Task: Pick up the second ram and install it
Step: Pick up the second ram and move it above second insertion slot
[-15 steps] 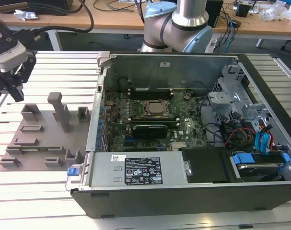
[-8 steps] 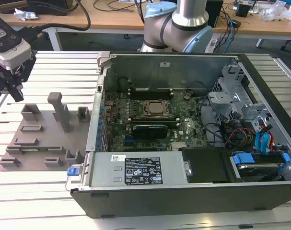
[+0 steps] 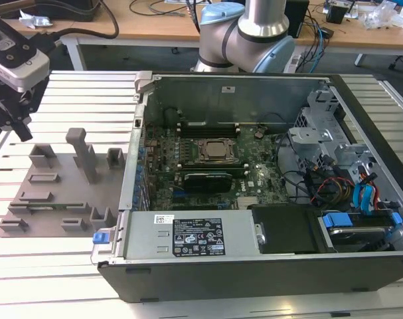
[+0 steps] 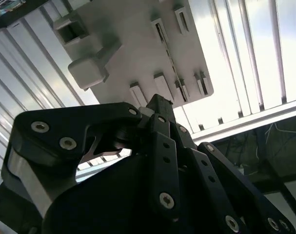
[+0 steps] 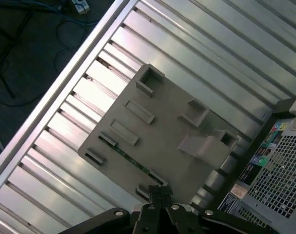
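Observation:
The second ram [image 3: 47,207] is a thin green stick standing on edge in the slots of the grey tray [image 3: 62,189], near the tray's front at the exterior view's left. In the first wrist view the ram [image 5: 132,160] runs between small holders on the tray [image 5: 157,136]. My gripper [image 3: 15,123] hangs above and behind the tray's left end, well clear of the stick. Its black fingertips [image 5: 160,191] sit together with nothing between them, and they look the same in the second wrist view [image 4: 159,103].
The open computer case [image 3: 131,166] stands right of the tray, with the motherboard and the square CPU socket [image 3: 214,151] inside. A tall grey post [image 3: 81,149] and several blocks rise from the tray. Ribbed metal table [image 3: 62,93] lies all around.

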{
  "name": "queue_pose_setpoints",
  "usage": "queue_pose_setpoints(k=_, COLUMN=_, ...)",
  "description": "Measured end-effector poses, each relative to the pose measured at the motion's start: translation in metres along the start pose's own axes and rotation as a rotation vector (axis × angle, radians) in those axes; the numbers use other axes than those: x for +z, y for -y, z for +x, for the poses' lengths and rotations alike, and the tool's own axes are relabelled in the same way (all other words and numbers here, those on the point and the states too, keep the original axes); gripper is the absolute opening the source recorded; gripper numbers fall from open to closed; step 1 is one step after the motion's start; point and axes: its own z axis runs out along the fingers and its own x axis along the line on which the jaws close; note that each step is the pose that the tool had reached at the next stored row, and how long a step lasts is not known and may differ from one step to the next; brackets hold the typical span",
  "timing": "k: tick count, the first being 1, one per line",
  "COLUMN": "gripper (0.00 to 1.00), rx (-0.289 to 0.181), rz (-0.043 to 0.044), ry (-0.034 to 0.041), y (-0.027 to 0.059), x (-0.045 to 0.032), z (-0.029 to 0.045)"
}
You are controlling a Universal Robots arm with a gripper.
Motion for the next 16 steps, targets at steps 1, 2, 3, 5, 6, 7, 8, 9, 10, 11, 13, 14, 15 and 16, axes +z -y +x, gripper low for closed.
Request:
queue_pose_setpoints(k=1, gripper=0.1, rx=-0.015, rz=-0.0004, ry=-0.0007, y=0.0, x=0.0, z=0.0)
queue_pose_setpoints(k=2, gripper=0.1, rx=-0.028, rz=-0.0006, ry=-0.0013, y=0.0, x=0.0, z=0.0)
queue_pose_setpoints(k=3, gripper=0.1, rx=-0.042, rz=-0.001, ry=-0.0019, y=0.0, x=0.0, z=0.0)
queue_pose_setpoints(k=5, gripper=0.1, rx=-0.057, rz=-0.0014, ry=-0.0026, y=0.0, x=0.0, z=0.0)
queue_pose_setpoints(k=6, gripper=0.1, rx=-0.079, rz=-0.0019, ry=-0.0036, y=0.0, x=0.0, z=0.0)
queue_pose_setpoints(k=7, gripper=0.1, rx=-0.096, rz=-0.0023, ry=-0.0043, y=0.0, x=0.0, z=0.0)
queue_pose_setpoints(k=8, gripper=0.1, rx=-0.113, rz=-0.0027, ry=-0.0052, y=0.0, x=0.0, z=0.0)
queue_pose_setpoints(k=9, gripper=0.1, rx=-0.13, rz=-0.0031, ry=-0.0058, y=0.0, x=0.0, z=0.0)
queue_pose_setpoints(k=10, gripper=0.1, rx=-0.146, rz=-0.0035, ry=-0.0066, y=0.0, x=0.0, z=0.0)
queue_pose_setpoints(k=11, gripper=0.1, rx=-0.158, rz=-0.0038, ry=-0.0071, y=0.0, x=0.0, z=0.0)
queue_pose_setpoints(k=13, gripper=0.1, rx=-0.185, rz=-0.0044, ry=-0.0084, y=0.0, x=0.0, z=0.0)
queue_pose_setpoints(k=14, gripper=0.1, rx=-0.198, rz=-0.0048, ry=-0.009, y=0.0, x=0.0, z=0.0)
queue_pose_setpoints(k=15, gripper=0.1, rx=-0.214, rz=-0.0051, ry=-0.0097, y=0.0, x=0.0, z=0.0)
queue_pose_setpoints(k=16, gripper=0.1, rx=-0.232, rz=-0.0056, ry=-0.0105, y=0.0, x=0.0, z=0.0)
